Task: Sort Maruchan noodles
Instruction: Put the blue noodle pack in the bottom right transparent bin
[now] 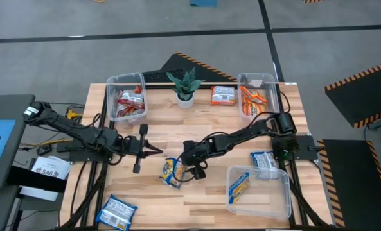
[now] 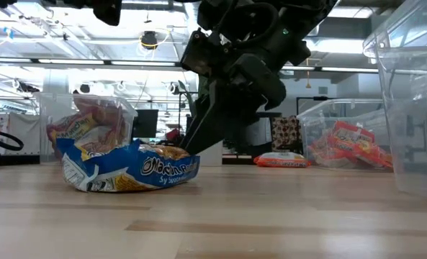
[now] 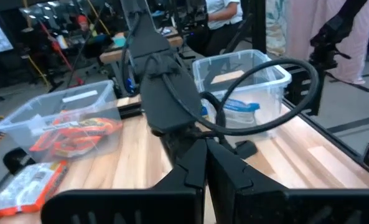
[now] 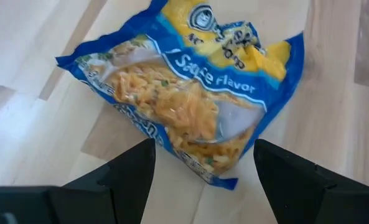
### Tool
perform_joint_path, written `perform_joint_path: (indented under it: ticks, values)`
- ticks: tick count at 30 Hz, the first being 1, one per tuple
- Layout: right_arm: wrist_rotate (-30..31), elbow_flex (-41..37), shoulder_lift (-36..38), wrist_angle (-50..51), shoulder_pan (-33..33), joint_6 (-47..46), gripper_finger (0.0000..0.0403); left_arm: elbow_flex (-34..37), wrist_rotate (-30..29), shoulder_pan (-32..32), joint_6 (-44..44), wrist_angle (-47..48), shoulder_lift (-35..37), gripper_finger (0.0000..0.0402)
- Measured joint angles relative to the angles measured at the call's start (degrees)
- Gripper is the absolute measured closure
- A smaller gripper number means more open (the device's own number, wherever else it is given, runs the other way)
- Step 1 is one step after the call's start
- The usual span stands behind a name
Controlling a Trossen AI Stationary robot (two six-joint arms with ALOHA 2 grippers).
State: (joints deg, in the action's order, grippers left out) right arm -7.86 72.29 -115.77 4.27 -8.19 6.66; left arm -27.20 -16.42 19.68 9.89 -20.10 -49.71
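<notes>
My right hand [image 1: 191,168] hangs just beside the yellow-and-blue packet [image 1: 171,172], on the side toward the far-right bin, its fingers [image 4: 131,171] spread wide with the packet's near end lying between them on the counter [image 1: 203,196]; nothing is pinched. In the right wrist view the yellow-and-blue packet [image 4: 190,87] lies face up, its long axis running diagonally away from the fingers, the yellow end with the round emblem pointing away and the blue-bordered end toward me. In the low view the same packet [image 2: 127,169] lies crumpled and bowed on the wood, with the right hand [image 2: 199,144] touching or nearly touching its edge.

My left hand [image 1: 153,151] waits beyond the packet on the side toward the far-left bin, fingers pressed together and pointing at the right arm.

Measured from the yellow-and-blue packet: a clear bin [image 1: 259,192] on the near right holds another yellow-and-blue packet [image 1: 239,186], with a blue-and-white packet [image 1: 265,160] just beyond that bin. A second blue-and-white packet [image 1: 117,210] lies at the near left. At the far left a bin [image 1: 126,96] holds red-and-white packets [image 1: 131,102]. At the far right a bin [image 1: 257,96] holds orange packets [image 1: 253,101], with one orange packet [image 1: 223,96] just beside it and a potted plant [image 1: 186,86] between the two far bins.
</notes>
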Motion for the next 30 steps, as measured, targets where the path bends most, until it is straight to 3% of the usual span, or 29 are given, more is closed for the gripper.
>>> perform_joint_path:
  ticks: [12, 20, 24, 30]
  values:
    - [0.17, -0.08, -3.58, -6.68, -0.37, -1.67, 0.0122, -0.02, -10.59, 0.0, 1.42, -1.33, 0.02, 0.0401]
    - [1.66, -0.07, -4.74, -6.53, -0.89, -3.67, 0.0141, -0.02, -10.98, 0.0, 1.44, -1.24, 0.0, 0.0401]
    - [4.06, -0.04, -4.72, -7.56, -1.39, -3.64, 0.0191, -0.02, -11.02, 0.0, 1.44, -1.3, 0.0, 0.0401]
    - [5.93, -0.04, -4.72, -8.28, -1.73, -3.76, 0.033, -0.02, -11.03, 0.0, 1.44, -1.27, 0.0, 0.0401]
